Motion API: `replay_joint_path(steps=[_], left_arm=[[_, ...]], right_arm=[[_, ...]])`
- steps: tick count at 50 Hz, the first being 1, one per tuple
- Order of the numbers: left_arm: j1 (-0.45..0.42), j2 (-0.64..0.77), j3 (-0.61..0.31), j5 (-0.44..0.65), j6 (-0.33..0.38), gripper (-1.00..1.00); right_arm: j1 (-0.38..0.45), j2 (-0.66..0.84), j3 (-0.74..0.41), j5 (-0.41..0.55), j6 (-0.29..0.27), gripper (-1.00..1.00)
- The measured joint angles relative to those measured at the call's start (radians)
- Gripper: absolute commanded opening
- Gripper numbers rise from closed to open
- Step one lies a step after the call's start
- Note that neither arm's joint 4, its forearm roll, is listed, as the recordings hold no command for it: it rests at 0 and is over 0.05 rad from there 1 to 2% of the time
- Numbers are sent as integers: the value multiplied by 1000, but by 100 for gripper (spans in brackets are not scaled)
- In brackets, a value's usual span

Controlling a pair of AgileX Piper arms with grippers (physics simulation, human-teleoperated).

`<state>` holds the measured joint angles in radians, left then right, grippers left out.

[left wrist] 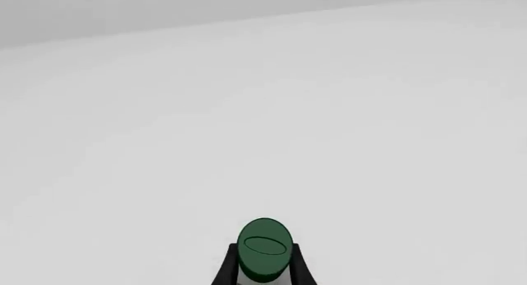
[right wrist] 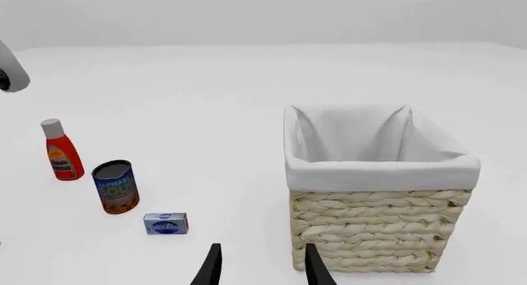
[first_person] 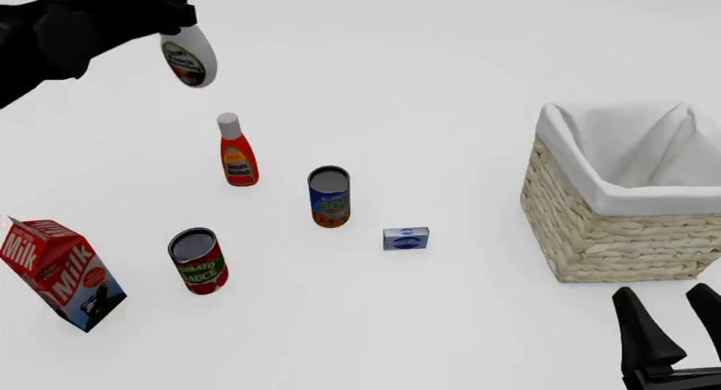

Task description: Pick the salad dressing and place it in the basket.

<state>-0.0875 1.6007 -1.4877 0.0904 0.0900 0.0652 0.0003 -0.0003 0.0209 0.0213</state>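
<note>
The salad dressing (first_person: 189,59), a white bottle with an oval dark label, hangs in the air at the far left, well above the table. My left gripper (first_person: 167,17) is shut on its upper part. In the left wrist view the dark green cap (left wrist: 265,251) sits between the two black fingers. Part of the bottle also shows at the edge of the right wrist view (right wrist: 10,72). The wicker basket (first_person: 609,200) with its white lining stands at the right (right wrist: 379,171) with nothing in it. My right gripper (first_person: 678,318) is open just in front of the basket (right wrist: 261,266).
Standing on the table are a red bottle with a white cap (first_person: 236,154), a blue can (first_person: 329,196), a tomato sauce can (first_person: 198,261), a milk carton (first_person: 62,272) at the front left and a small blue box (first_person: 406,238).
</note>
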Motion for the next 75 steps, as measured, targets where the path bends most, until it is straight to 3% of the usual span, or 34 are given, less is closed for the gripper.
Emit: replay_joint_path(steps=[17, 36, 75], left_arm=[[-199, -103, 102, -20, 32, -100], [-407, -161, 188, -22, -4, -100], [-696, -175, 345, -119, -51, -100]], right_arm=[[-1, 0, 0, -2, 3, 100], [1, 0, 0, -5, 5, 100], [8, 0, 0, -10, 10, 100]])
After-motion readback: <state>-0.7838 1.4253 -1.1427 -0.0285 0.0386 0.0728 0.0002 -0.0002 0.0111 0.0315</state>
